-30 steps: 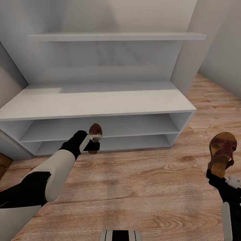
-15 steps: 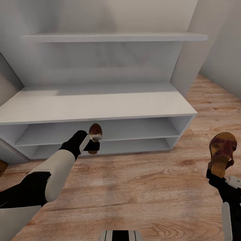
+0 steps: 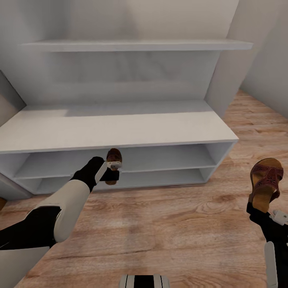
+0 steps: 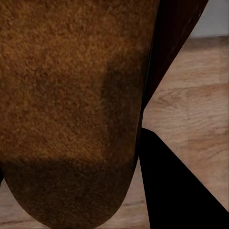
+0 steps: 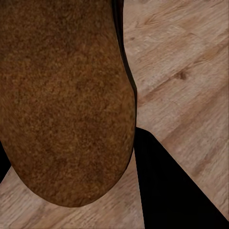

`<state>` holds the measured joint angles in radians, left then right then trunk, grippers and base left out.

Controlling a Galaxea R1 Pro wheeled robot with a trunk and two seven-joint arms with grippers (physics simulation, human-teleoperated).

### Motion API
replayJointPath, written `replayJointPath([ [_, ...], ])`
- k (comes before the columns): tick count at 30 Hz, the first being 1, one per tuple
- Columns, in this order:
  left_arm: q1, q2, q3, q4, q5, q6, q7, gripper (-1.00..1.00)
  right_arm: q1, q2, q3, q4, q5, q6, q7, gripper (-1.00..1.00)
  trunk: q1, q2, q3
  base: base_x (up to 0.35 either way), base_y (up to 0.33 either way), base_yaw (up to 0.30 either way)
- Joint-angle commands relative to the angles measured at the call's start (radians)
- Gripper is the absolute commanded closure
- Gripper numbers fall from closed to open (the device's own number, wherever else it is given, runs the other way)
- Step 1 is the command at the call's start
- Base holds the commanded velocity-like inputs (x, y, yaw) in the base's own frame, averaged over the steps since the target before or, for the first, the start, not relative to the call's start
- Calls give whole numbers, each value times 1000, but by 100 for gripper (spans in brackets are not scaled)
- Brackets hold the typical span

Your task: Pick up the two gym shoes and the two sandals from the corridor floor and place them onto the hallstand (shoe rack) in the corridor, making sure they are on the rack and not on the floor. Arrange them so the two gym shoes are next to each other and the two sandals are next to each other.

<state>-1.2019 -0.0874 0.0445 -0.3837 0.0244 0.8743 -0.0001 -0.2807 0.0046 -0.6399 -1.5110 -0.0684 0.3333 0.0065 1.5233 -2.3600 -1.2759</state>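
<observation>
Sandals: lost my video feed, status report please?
Left claw shut on one sandal, facing the hallstand. Right claw shut on other sandal. Nothing blocking.

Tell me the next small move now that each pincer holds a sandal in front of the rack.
Probably extend the left pincer forward so its sandal goes onto the hallstand's upper open tier. That sandal already hangs at the shelf's front edge, while the right sandal is held off beyond the rack's end.
</observation>
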Motion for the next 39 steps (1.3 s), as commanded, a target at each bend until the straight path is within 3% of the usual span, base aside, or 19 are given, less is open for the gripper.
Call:
replayJointPath([
  [1,0,0,0,0,-3,0,-3,100,0,0,0,0,-4,0,0,100,0,0,0,161,0,0],
  [6,3,0,0,-1,-3,-1,-3,100,0,0,-2,-1,-2,0,-35,100,0,0,0,60,0,0],
  [12,5,0,1,-1,-3,-1,-3,100,0,0,-3,-1,-2,0,-209,100,0,0,0,9,0,0],
  [16,5,0,1,-1,-3,-1,-3,100,0,0,-3,-1,-3,0,-253,100,0,0,0,1,0,0],
  [33,5,2,5,-1,-4,-3,0,100,0,0,-3,-1,-3,0,-270,100,0,0,0,115,0,0],
  [39,5,2,52,1,-5,-2,1,100,0,0,-3,-1,-3,0,-270,100,0,0,0,14,0,0],
])
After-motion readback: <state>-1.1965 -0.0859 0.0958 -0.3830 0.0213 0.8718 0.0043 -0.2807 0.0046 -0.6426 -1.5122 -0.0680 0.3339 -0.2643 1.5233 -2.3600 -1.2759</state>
